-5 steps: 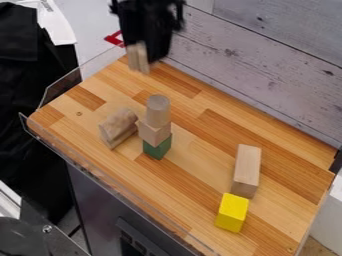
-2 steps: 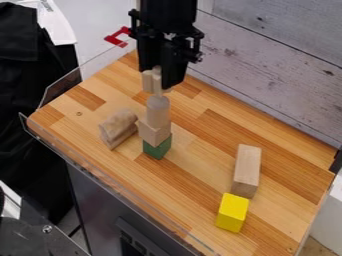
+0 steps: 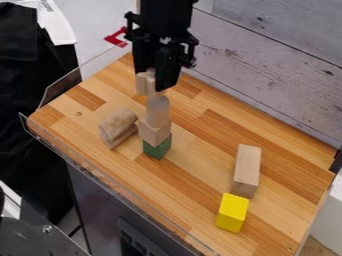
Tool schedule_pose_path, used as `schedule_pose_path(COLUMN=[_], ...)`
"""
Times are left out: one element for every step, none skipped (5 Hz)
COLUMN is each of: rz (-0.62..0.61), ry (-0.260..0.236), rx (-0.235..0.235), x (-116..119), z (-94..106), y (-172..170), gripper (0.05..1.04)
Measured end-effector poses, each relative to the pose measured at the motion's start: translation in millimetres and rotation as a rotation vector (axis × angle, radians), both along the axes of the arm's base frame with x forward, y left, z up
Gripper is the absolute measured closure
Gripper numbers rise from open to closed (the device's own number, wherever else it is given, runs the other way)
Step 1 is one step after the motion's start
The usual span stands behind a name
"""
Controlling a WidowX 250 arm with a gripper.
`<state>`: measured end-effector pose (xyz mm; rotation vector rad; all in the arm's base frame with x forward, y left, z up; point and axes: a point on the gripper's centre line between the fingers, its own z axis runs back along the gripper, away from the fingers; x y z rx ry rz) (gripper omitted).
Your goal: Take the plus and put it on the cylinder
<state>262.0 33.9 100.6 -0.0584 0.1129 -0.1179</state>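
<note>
Risk I note: plus (image 3: 142, 84), pinched in my gripper (image 3: 155, 81) above and slightly left of the cylinder (image 3: 158, 111) in camera view, could land off-centre and topple the narrow stack if released from here; arm hangs from the top edge, wrist near vertical, jaws narrowed on it.
</note>
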Motion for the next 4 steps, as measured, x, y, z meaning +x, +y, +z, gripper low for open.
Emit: schedule_pose_path(rz=[0.015, 0.020, 0.021, 0.023], ry=[0.025, 0.027, 0.027, 0.023], rx=[0.043, 0.047, 0.045, 0.023], x=[-0.3, 0.7, 0.8, 0.5], z=[-6.3, -8.4, -8.4, -6.3], y=[4.3, 3.7, 2.4, -1.1], gripper=[0.644, 0.644, 0.644, 0.644])
